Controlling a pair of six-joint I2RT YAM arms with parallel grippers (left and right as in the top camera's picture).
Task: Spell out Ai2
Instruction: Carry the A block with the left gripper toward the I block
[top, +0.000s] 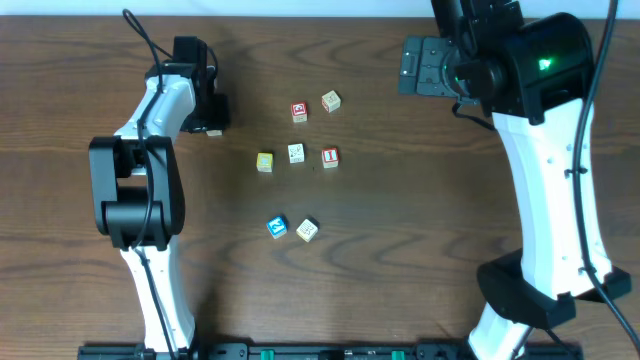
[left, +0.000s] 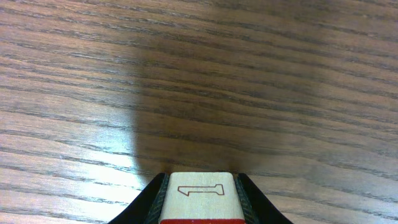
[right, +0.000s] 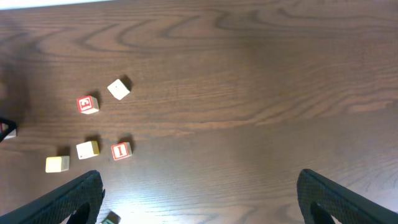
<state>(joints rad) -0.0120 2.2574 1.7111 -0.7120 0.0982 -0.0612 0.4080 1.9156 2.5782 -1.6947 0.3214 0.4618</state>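
Left claw (left: 199, 186) is clamped on a red-edged cube (left: 200, 198), the 1, far left on the tabletop (top: 400, 250). Right claw (right: 202, 202) gapes wide. The I cube (top: 330, 157) and blue 2 cube (top: 277, 227) sit mid-table. I'd lift straight up and keep it level.

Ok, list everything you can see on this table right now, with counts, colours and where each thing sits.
red I cube: one, red-bordered, right end of the middle row
red symbol cube: one, red-bordered, far row, symbol unreadable
blue cube: one, blue with white marking, near row
yellow cube: one, yellow, left end of the middle row
cream cubes: three, pale; far row right, middle row centre, beside the blue cube
held cube: one, pale face with an outlined figure and a red edge, between the left fingers
table: one, brown wood
left gripper: one, black, shut on the held cube, far left
right gripper: one, black, open and holding nothing, far right
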